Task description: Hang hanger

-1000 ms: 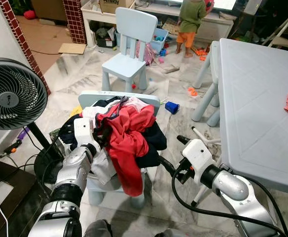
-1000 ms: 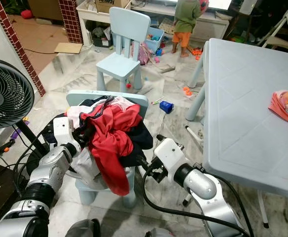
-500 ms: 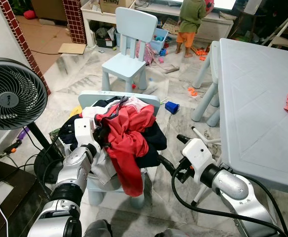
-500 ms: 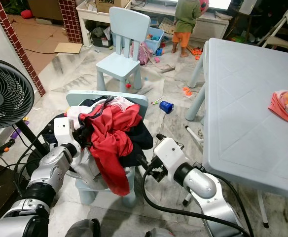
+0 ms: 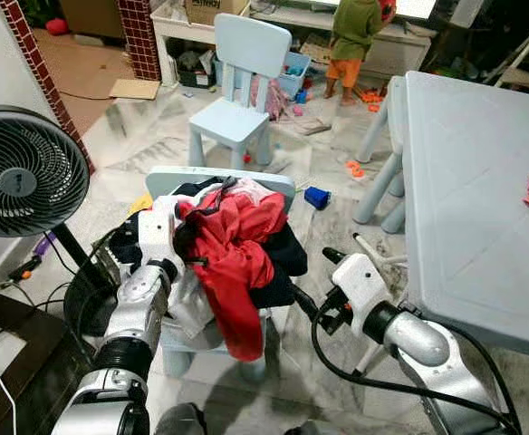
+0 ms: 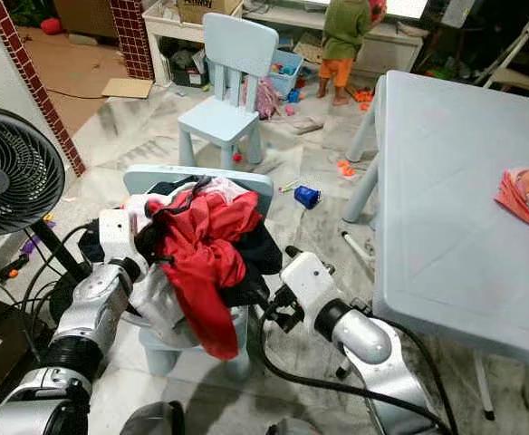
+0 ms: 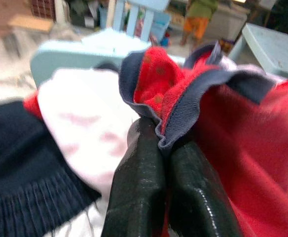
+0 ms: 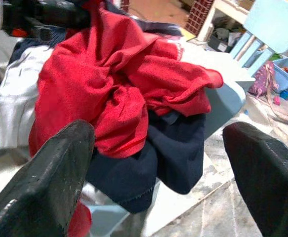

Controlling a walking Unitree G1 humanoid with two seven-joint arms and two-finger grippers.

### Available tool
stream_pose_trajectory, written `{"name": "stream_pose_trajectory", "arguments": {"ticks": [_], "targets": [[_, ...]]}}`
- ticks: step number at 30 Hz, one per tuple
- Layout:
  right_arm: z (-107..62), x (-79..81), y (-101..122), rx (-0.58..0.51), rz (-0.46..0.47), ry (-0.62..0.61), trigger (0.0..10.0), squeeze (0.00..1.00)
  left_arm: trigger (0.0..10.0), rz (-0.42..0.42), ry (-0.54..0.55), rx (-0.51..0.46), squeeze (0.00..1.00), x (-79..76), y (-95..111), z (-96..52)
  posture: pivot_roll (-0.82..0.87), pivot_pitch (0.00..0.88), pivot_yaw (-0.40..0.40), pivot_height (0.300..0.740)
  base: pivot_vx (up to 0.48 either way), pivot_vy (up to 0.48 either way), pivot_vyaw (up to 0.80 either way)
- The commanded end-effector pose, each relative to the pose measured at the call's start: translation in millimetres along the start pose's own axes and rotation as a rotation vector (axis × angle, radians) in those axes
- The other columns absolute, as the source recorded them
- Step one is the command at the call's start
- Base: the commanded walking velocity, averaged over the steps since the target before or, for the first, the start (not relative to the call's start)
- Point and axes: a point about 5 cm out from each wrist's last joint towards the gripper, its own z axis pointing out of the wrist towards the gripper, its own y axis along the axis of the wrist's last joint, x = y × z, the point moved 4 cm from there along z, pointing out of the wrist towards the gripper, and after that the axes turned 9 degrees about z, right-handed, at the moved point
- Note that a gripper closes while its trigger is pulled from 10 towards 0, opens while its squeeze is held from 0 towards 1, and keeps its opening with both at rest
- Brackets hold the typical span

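Marble floor [image 5: 138, 154]; left gripper [image 7: 156, 148] pinches red garment [image 5: 237, 254].

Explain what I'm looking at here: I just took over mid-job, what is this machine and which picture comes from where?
A two-armed humanoid robot. The two wide pictures come from its head camera, looking down. The close-ups come from a camera on each wrist. In front stands a small light-blue plastic chair heaped with clothes, topped by a red fabric garment. The left gripper is shut on that garment's dark-trimmed edge. The right gripper is open, facing the pile from the other side. A grey plastic table stands on the right, a black fan on the left.
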Motion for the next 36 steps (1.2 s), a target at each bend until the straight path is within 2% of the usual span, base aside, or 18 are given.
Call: {"name": "stream_pose_trajectory", "arguments": {"ticks": [1, 2, 4, 7, 10, 11, 12, 13, 14, 16, 17, 18, 19, 21, 22, 26, 31, 36], "targets": [[-0.7, -9.0, 2, -0.012, 0.011, -0.036, 10.0, 0.0, 0.0, 0.035, 0.001, -0.03, 0.0, -3.3, 7, -0.8, -0.06, 0.017, -0.043, 0.74, 0.0, 0.0, 0.0], [1.7, -15.3, 4, -0.033, 0.044, -0.078, 10.0, 0.0, 0.0, 0.061, 0.008, -0.079, 0.0, -5.8, 16, -2.8, -0.05, 0.005, -0.032, 0.74, 0.0, 0.0, 0.0], [3.7, -21.6, 6, -0.056, 0.077, -0.125, 10.0, 0.0, 0.0, 0.107, 0.03, -0.111, 0.0, -5.3, 24, -6.0, -0.04, 0.002, -0.022, 0.74, 0.0, 0.0, 0.0], [4.8, -30.8, 14, -0.121, 0.126, -0.195, 10.0, 0.0, 0.0, 0.11, 0.071, -0.131, 0.0, -1.7, 33, -12.2, -0.04, 0.0, -0.004, 0.74, 0.0, 0.0, 0.0], [0.5, -53.3, 22, -0.184, 0.186, -0.342, 10.0, 0.0, 0.0, 0.148, 0.12, -0.185, 0.0, 4.1, 51, -21.9, -0.01, 0.003, 0.023, 0.74, 0.0, 0.0, 0.0], [-3.7, -67.9, 20, -0.2, 0.237, -0.439, 10.0, 0.0, 0.0, 0.166, 0.145, -0.209, 0.0, 7.0, 60, -27.9, 0.0, 0.0, 0.027, 0.74, 0.0, 0.0, 0.0], [-3.7, -67.9, 20, -0.2, 0.237, -0.439, 10.0, 0.0, 0.0, 0.166, 0.145, -0.209, 0.0, 7.0, 60, -27.9, 0.0, 0.0, 0.027, 0.74, 0.0, 0.0, 0.0], [-7.3, -79.5, 16, -0.209, 0.298, -0.524, 10.0, 0.0, 0.0, 0.186, 0.169, -0.222, 0.0, 8.7, 65, -33.2, 0.0, 0.001, 0.031, 0.74, 0.0, 0.0, 0.0], [-7.3, -79.5, 16, -0.209, 0.298, -0.524, 10.0, 0.0, 0.0, 0.186, 0.169, -0.222, 0.0, 8.7, 65, -33.2, 0.0, 0.001, 0.031, 0.74, 0.0, 0.0, 0.0], [-9.7, -91.0, 8, -0.196, 0.29, -0.611, 10.0, 0.0, 0.0, 0.203, 0.153, -0.236, 0.0, -1.5, 70, -39.3, 0.02, 0.004, 0.034, 0.74, 0.0, 0.0, 0.0], [-10.0, -91.9, 8, -0.204, 0.284, -0.619, 10.0, 0.0, 0.0, 0.212, 0.151, -0.24, 0.0, -4.5, 70, -40.8, 0.02, 0.004, 0.034, 0.74, 0.0, 0.0, 0.0], [-7.9, -90.0, 10, -0.233, 0.34, -0.595, 10.0, 0.0, 4.2, 0.232, 0.12, -0.246, 0.0, -13.1, 71, -42.8, 0.02, 0.004, 0.034, 0.74, 0.0, 0.0, 0.0], [-6.9, -89.7, 10, -0.232, 0.347, -0.591, 10.0, 0.0, 6.9, 0.245, 0.099, -0.253, 0.0, -18.8, 71, -43.9, 0.03, 0.003, 0.034, 0.74, 0.0, 0.0, 0.0], [-7.3, -92.8, 12, -0.237, 0.305, -0.629, 10.0, 0.0, 10.0, 0.262, 0.048, -0.257, 0.0, -32.3, 69, -46.4, 0.03, 0.0, 0.032, 0.74, 0.0, 0.0, 0.0], [-7.6, -94.7, 13, -0.243, 0.273, -0.654, 10.0, 0.0, 10.0, 0.27, 0.018, -0.252, 0.0, -39.7, 68, -47.8, 0.03, 0.0, 0.033, 0.74, 0.0, 0.0, 0.0], [-5.4, -90.2, 6, -0.226, 0.347, -0.631, 10.0, 0.0, 10.0, 0.258, -0.017, -0.25, 0.0, -50.4, 69, -52.0, 0.03, 0.0, 0.038, 0.74, 0.0, 0.0, 0.0], [-8.2, -91.5, 7, -0.263, 0.402, -0.634, 10.0, 0.0, 10.0, 0.296, -0.024, -0.272, 0.0, -52.5, 80, -49.5, 0.03, 0.002, 0.039, 0.74, 0.0, 0.0, -0.27], [-8.1, -91.6, 9, -0.272, 0.402, -0.625, 10.0, 0.0, 10.0, 0.301, -0.021, -0.262, 0.0, -50.4, 81, -47.5, 0.02, 0.009, 0.042, 0.74, -0.05, 0.0, -0.79]]}}
